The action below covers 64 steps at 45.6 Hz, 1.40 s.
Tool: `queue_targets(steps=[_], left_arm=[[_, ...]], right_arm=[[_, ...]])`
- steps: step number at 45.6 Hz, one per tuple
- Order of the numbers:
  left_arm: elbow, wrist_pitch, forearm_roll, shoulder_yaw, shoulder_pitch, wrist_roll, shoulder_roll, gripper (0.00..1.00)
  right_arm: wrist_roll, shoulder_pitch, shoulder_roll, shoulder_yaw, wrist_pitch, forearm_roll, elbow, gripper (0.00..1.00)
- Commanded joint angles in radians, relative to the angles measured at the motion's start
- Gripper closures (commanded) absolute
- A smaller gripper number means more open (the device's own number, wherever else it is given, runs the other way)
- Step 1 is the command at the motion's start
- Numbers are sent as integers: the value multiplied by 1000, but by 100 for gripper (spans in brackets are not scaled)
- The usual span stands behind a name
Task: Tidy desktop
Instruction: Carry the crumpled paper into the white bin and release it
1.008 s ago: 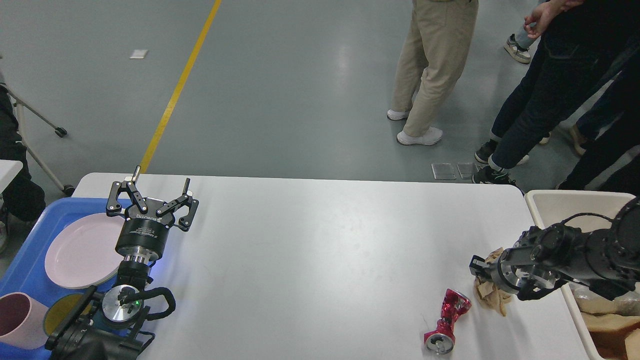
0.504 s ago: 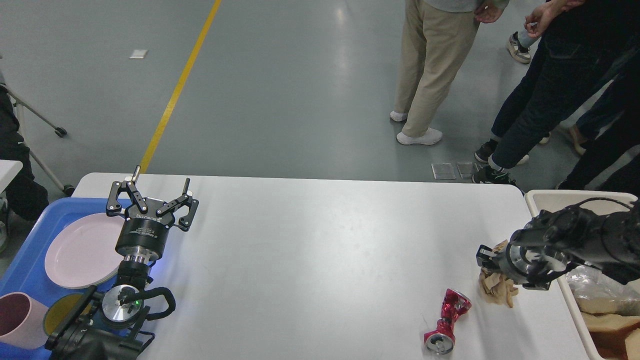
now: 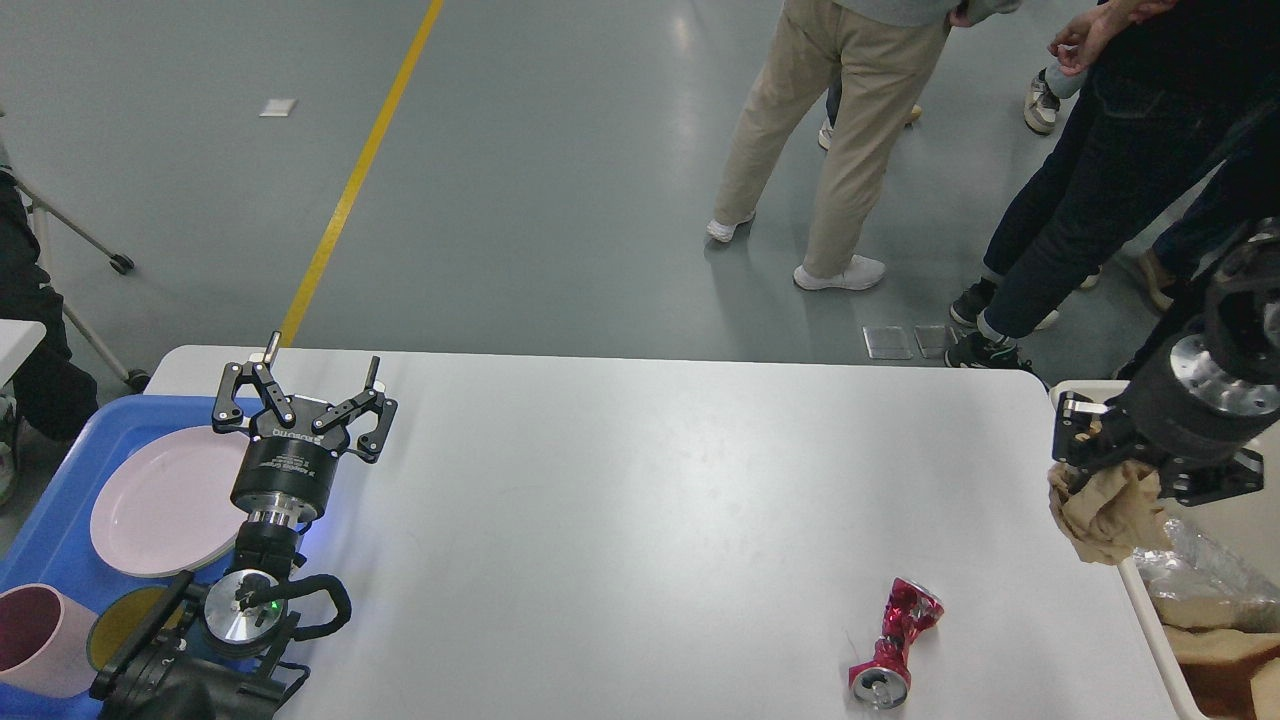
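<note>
Your left pincer (image 3: 305, 385) hangs with its fingers spread wide and nothing between them, above the left part of the desk (image 3: 620, 500), right beside the blue tray (image 3: 55, 520). That tray sits against the desk's left edge and carries a pink plate (image 3: 165, 500), a pink cup (image 3: 35, 640) and a yellow dish (image 3: 120, 620) partly hidden by your arm.

Your right pincer (image 3: 1085, 455) is clenched on a crumpled brown paper wad (image 3: 1110, 510), which hangs lifted off the surface at the desk's right edge, over the rim of the beige bin (image 3: 1140, 590). The bin stands just beside the desk on the right and holds more brown paper and some clear plastic.

The white desk fills the lower middle of your view, its rounded far corners visible. A crushed red can (image 3: 893, 645) lies on its side near the front right, well apart from both pincers.

Several people (image 3: 850, 130) stand on the grey floor beyond the desk.
</note>
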Motion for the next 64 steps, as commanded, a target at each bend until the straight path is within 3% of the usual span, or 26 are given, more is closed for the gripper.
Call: queue_targets(steps=[1,9,16,24,30,39,48,52,57,64], left_arm=[[0,0,0,0,0,0,0,3],[0,0,0,0,0,0,0,3],[0,0,0,0,0,0,0,3],[0,0,0,0,1,0,0,3],[0,0,0,0,0,0,0,3],[0,0,0,0,0,0,0,3],[0,0,0,0,0,0,0,3],[0,0,0,0,0,0,0,3],[0,0,0,0,0,0,0,3],[0,0,0,0,0,0,0,3]], right_arm=[[2,127,-5,-60,7,2,88,100],[5,121,-48,-95,-24,10,73,100],[2,11,-183,-92,-62,-6,-41,100],[7,-259,-309,-23,-117,-12,-314,100],[5,-541,-337,187,-166,-12,-501,100],[7,-992,-247,494,-243,-12,-801,100],[7,-1331,-1,565,-372,8,-1211,100],[5,-1495,134,565,-512,8,-1381,100],[-6,-1537,179,565,-600,8,-1402,100],[-12,-1539,179,565,-613,10,-1402,100]])
